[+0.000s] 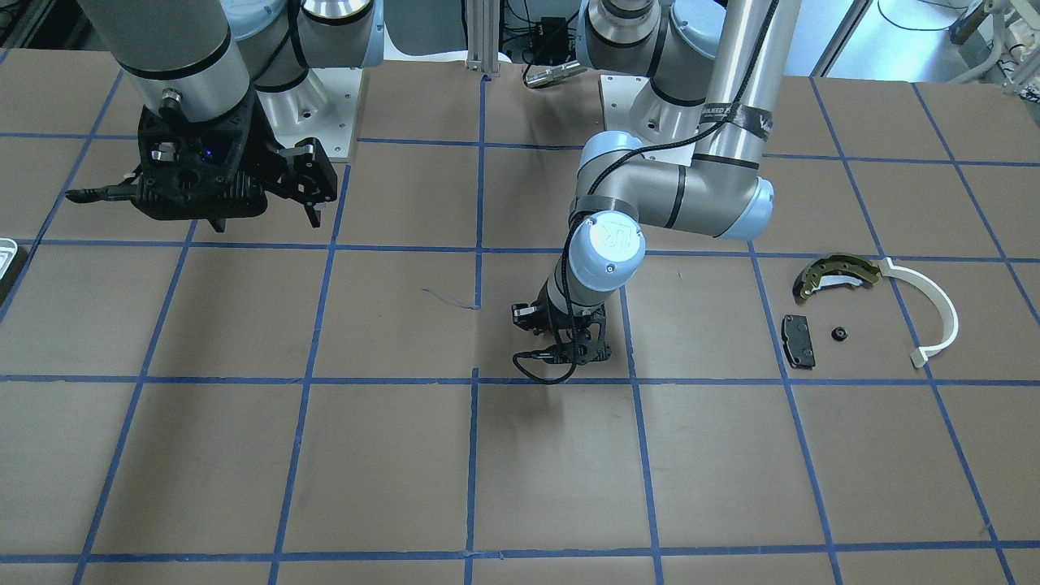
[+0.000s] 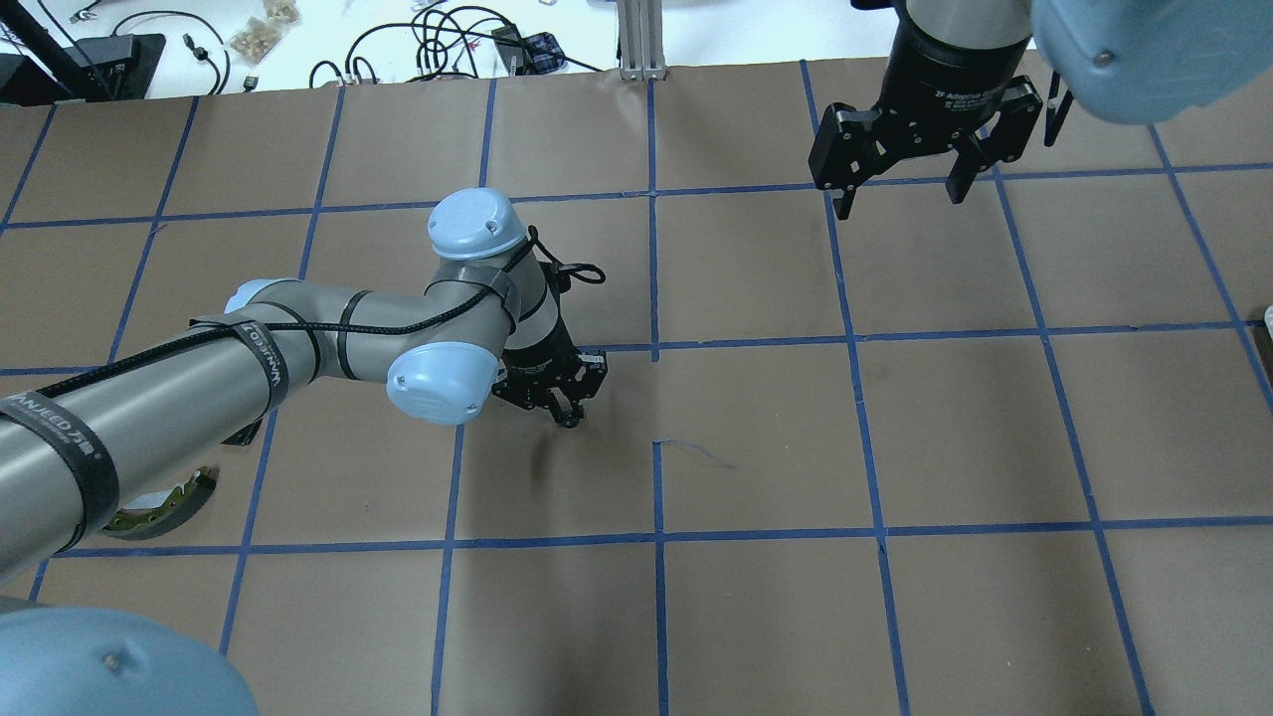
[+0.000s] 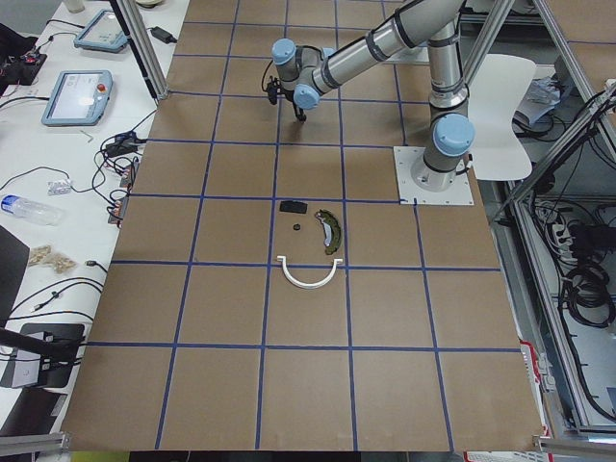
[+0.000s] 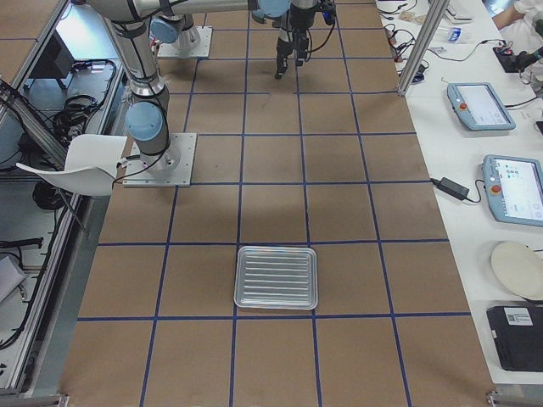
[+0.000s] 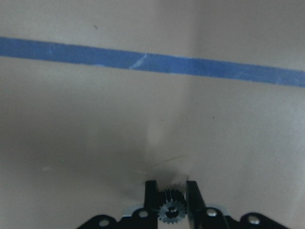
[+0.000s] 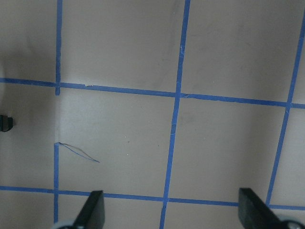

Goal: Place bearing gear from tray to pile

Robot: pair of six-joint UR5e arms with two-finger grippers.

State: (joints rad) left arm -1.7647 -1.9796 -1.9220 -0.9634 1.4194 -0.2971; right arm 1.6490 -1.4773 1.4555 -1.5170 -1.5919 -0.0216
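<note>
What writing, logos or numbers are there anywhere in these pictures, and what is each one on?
"ANJEED", start cut off, followed by blurred characters: on the black strap around the left arm.
"2F Adaptive", the rest unreadable: on the body of the right gripper.
"UR" logo: on the blue wrist cap of the left arm.
Tablet screens on the side bench: too small to read.
</note>
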